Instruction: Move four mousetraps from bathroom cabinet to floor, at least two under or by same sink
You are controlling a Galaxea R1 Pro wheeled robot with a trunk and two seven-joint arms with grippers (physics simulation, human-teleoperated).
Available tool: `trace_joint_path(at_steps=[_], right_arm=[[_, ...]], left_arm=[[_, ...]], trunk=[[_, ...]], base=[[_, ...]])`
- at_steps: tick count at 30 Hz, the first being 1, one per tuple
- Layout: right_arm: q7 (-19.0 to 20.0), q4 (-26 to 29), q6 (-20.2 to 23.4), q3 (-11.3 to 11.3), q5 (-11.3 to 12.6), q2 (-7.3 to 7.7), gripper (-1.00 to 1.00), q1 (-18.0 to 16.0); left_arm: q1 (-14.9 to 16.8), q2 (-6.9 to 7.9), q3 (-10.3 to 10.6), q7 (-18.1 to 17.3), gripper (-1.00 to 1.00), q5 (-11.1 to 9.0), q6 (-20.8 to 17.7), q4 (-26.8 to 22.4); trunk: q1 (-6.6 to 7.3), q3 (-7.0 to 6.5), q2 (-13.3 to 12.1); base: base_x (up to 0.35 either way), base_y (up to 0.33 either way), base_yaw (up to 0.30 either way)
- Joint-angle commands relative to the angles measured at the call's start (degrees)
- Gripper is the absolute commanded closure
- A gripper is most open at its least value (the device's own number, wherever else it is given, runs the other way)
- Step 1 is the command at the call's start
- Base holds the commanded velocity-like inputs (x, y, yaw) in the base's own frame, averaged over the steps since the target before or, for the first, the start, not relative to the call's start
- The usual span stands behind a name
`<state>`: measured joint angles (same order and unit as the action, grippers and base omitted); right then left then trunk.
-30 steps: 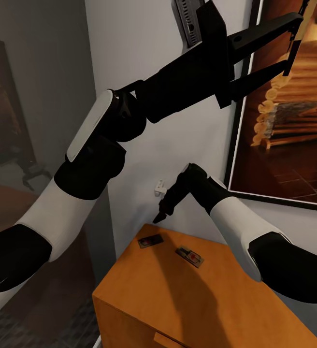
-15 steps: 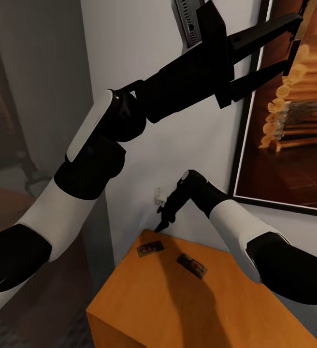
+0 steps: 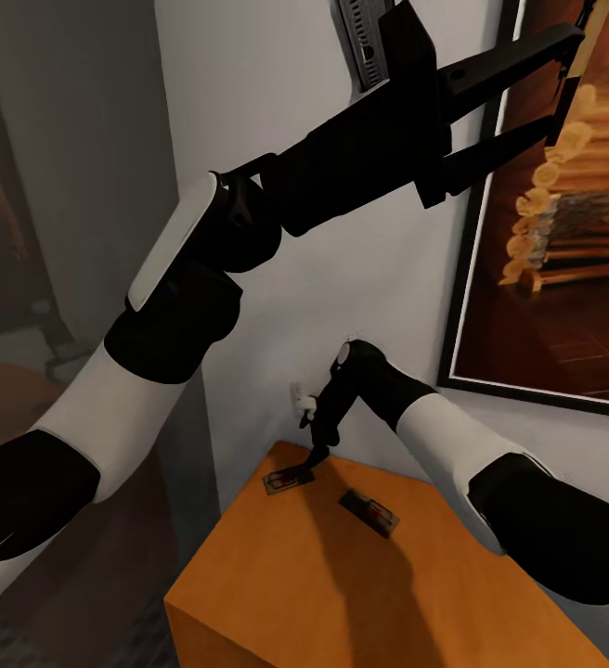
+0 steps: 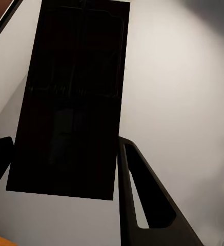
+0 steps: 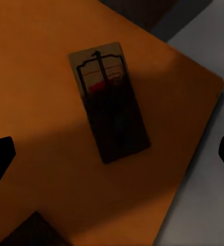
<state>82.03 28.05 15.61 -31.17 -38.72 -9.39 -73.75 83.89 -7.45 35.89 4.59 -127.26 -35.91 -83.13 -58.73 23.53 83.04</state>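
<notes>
1. Step in hand, as judged: approach to pick a mousetrap off the cabinet (image 3: 342, 594) top; one trap is already lifted, in the left gripper.
2. Two mousetraps lie flat on the orange-brown top near its back corner by the wall. The corner mousetrap (image 3: 288, 479) sits just under the right gripper (image 3: 317, 455); the second mousetrap (image 3: 369, 513) lies near it, apart, further along the top.
3. Right gripper: points down at the corner trap, fingertips just above it or barely touching; which cannot be told. In the right wrist view the same trap (image 5: 110, 107) lies centred between two dark fingertips far out at the picture's edges, so the jaws stand wide and hold nothing.
4. Left gripper (image 3: 537, 88): raised high before the wall and the framed picture (image 3: 564, 278), fingers closed on a mousetrap.
5. Bathroom floor and sink: not identifiable from here.
6. Next move, as judged: a short straight descent until the fingers straddle the plate, then closure across its narrow width. The trap is thin and flat, so the fingertips must reach the wood surface.
7. Risk: the plate may slide towards the nearby back edge instead of being gripped.
</notes>
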Motion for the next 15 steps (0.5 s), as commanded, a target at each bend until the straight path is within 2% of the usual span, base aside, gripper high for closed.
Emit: trace_joint_path(at_steps=[1,15], right_arm=[[0.2,0.1,0.3,-0.1,-0.1,0.03,-1.00,0.2],[0.3,0.7,-0.4,-0.3,-0.1,-0.01,-1.00,0.4]], left_arm=[[0.0,-0.02,0.0,0.4,1.00,-0.4,-0.1,0.0],[-0.2,-0.02,0.0,0.4,1.00,-0.4,-0.1,0.0]], trunk=[[0.00,0.07,0.0],[0.00,0.07,0.0]], base=[[0.000,0.000,0.000],[0.000,0.000,0.000]])
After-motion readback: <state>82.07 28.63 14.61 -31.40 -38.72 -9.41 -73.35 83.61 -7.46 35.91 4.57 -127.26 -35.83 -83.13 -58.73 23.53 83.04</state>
